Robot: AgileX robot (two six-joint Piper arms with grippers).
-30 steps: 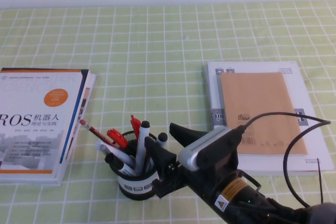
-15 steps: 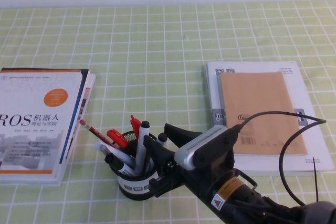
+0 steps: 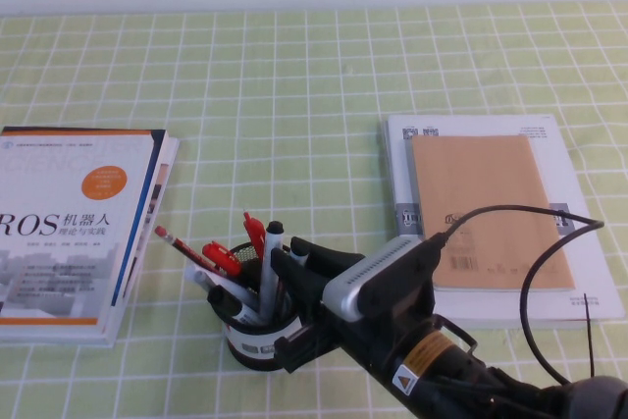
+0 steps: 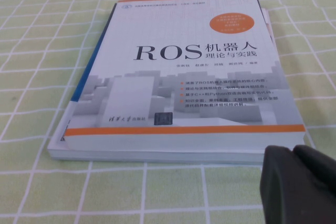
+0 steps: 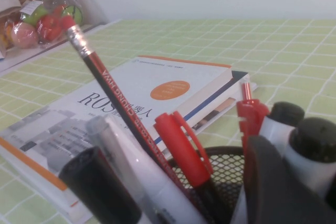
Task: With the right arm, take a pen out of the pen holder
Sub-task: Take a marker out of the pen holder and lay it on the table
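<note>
A black mesh pen holder [image 3: 257, 340] stands near the table's front edge. It holds a red pencil [image 3: 182, 247], red pens [image 3: 221, 257] and black-capped white markers. My right gripper [image 3: 295, 268] reaches into it from the right, shut on the shorter black-capped marker [image 3: 299, 254]. In the right wrist view one dark finger [image 5: 273, 187] presses against that marker [image 5: 315, 150], beside the mesh rim [image 5: 226, 163], a red pen [image 5: 181, 145] and the pencil [image 5: 105, 77]. My left gripper [image 4: 300, 182] is shut and empty, hovering just off the ROS book's near edge.
The white ROS book [image 3: 69, 233] lies left of the holder, also filling the left wrist view [image 4: 178, 77]. A white book topped by a brown notebook [image 3: 481, 208] lies to the right. A bag of toy fruit [image 5: 37, 19] sits beyond the ROS book.
The right gripper's fingers have closed in on the short marker. The holder and its pens have shifted slightly to the right. The taller marker now stands more upright.
</note>
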